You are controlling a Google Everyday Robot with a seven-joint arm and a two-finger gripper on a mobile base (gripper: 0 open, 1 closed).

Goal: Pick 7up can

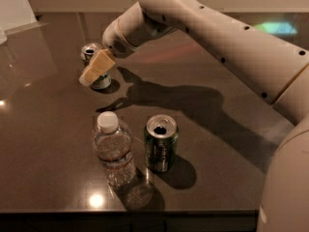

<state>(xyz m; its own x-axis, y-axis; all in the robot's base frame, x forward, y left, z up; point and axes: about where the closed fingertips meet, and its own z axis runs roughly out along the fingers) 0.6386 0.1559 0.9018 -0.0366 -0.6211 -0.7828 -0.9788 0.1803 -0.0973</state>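
Note:
The 7up can [91,52] stands upright at the back left of the dark table [217,144]. Only its silver top and its base show, since my gripper covers most of its body. My gripper [92,71], with tan fingers [101,62], is right in front of the can and overlaps it, its tips pointing down and left. The white arm [217,33] reaches in from the upper right.
A darker green can [161,142] stands upright at front centre. A clear plastic water bottle [114,149] with a white cap stands just left of it. A pale object [14,6] sits at the far left edge.

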